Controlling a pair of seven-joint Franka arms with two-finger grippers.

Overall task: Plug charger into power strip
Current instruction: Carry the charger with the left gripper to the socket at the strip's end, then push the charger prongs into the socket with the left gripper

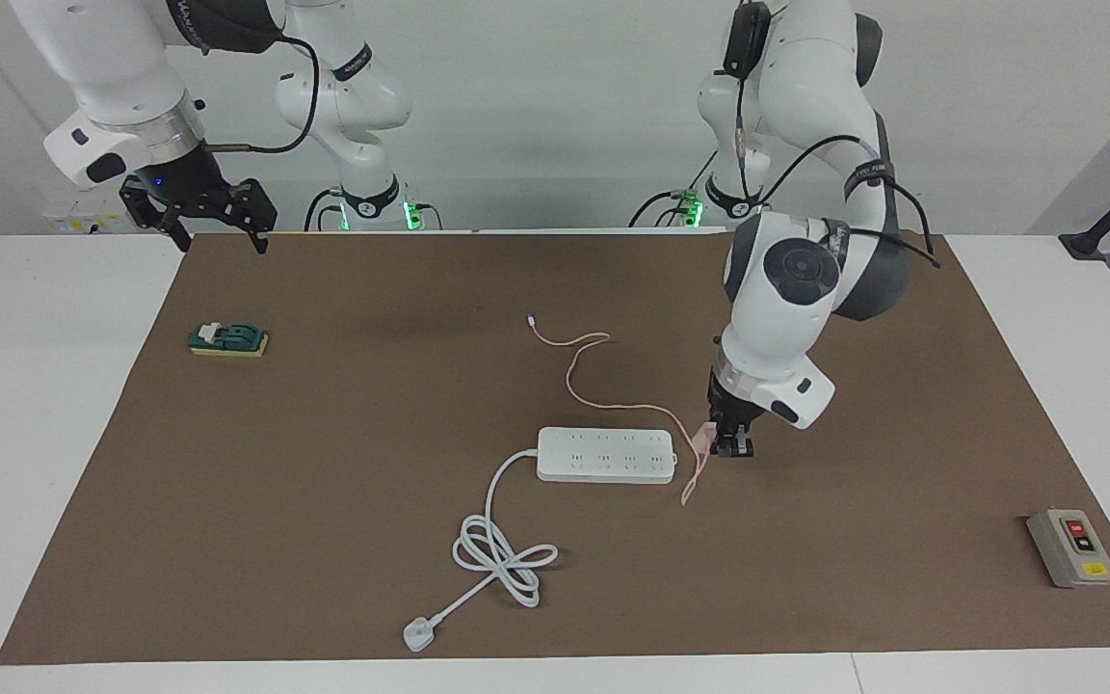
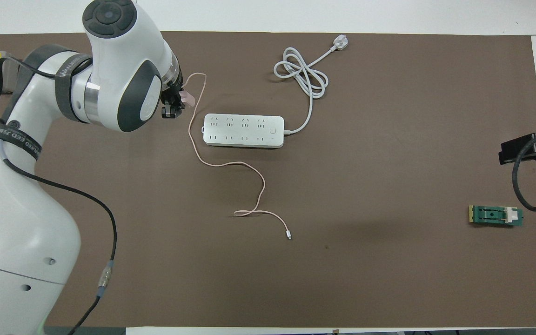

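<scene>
The left hand [image 1: 730, 445], clamped on the pink charger [image 1: 704, 436], hangs just beside the power strip [image 1: 605, 455] at its end, while the right hand [image 1: 218, 214] waits with fingers spread wide.

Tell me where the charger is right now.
The charger is held in the left gripper, in the air just off the power strip's end toward the left arm's end of the table; its pink cable trails onto the mat.

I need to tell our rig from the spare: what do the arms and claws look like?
Both arms are glossy white with rounded dark grey joint caps and silver wrist rings. Black cables run along them, strapped by dark bands with white lettering. Green lights glow at the bases. The left claw and right claw are black, skeletal linkages.
</scene>
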